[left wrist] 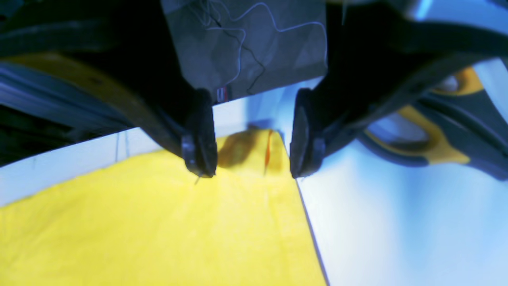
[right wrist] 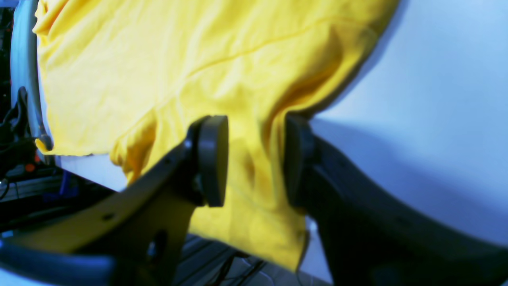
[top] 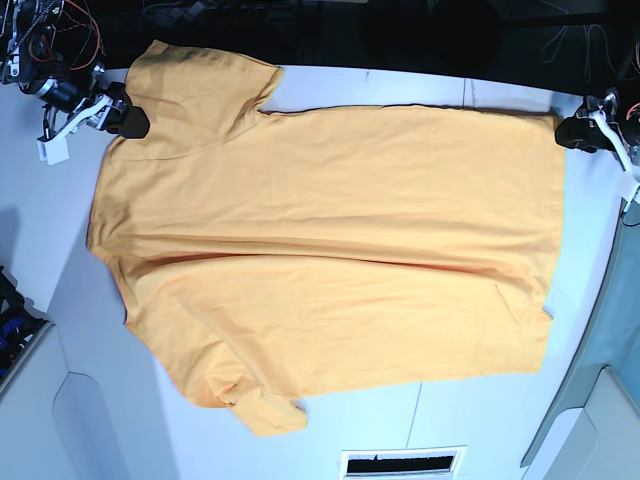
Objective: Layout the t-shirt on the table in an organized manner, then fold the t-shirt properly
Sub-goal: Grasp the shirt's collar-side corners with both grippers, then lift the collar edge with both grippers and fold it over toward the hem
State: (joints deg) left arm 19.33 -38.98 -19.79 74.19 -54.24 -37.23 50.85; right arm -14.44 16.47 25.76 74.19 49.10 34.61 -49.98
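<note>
The orange-yellow t-shirt [top: 320, 250] lies spread flat on the white table [top: 450, 410], neck end to the left and hem to the right. My left gripper [top: 580, 130] is at the far hem corner. In the left wrist view it [left wrist: 248, 159] stands open, its tips straddling that corner of the shirt [left wrist: 158, 230] on the table [left wrist: 397, 238]. My right gripper [top: 125, 118] is at the far sleeve. In the right wrist view its jaws [right wrist: 254, 159] stand apart, with a loose fold of the shirt [right wrist: 158, 71] between the pads.
A grey-green panel [top: 600, 380] borders the table at the lower right. A dark slot [top: 400, 463] sits at the near edge. Cables and electronics [top: 40, 30] crowd the far left corner. Beyond the far table edge lies grey floor with loose wires [left wrist: 246, 47].
</note>
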